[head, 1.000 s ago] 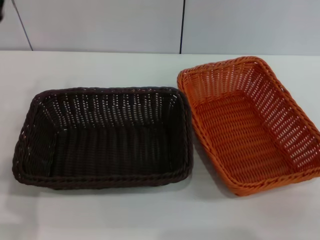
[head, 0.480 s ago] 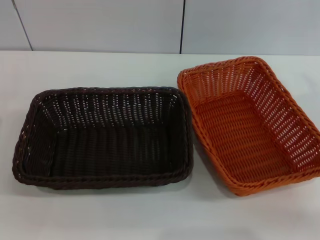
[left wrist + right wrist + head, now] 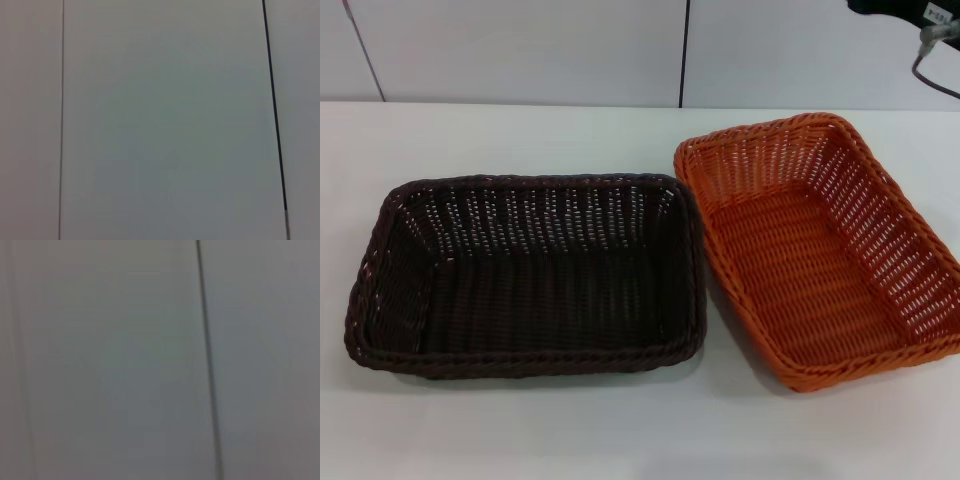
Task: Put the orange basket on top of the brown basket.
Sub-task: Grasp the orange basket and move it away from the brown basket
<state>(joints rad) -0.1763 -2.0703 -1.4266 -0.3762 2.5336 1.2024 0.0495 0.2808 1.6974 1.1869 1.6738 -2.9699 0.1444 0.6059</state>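
The orange basket (image 3: 815, 250) sits empty just right of the brown basket (image 3: 530, 275), rims nearly touching, so a careless lift could snag and drag the brown one; neither gripper's fingers are visible, so their opening cannot be told.

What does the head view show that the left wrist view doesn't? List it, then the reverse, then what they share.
Head view only: the brown basket and the orange basket side by side on the white table, plus a dark arm part at the top right corner. Left wrist view only: nothing beyond wall. Shared: pale wall panels with dark seams. No pincer shows.
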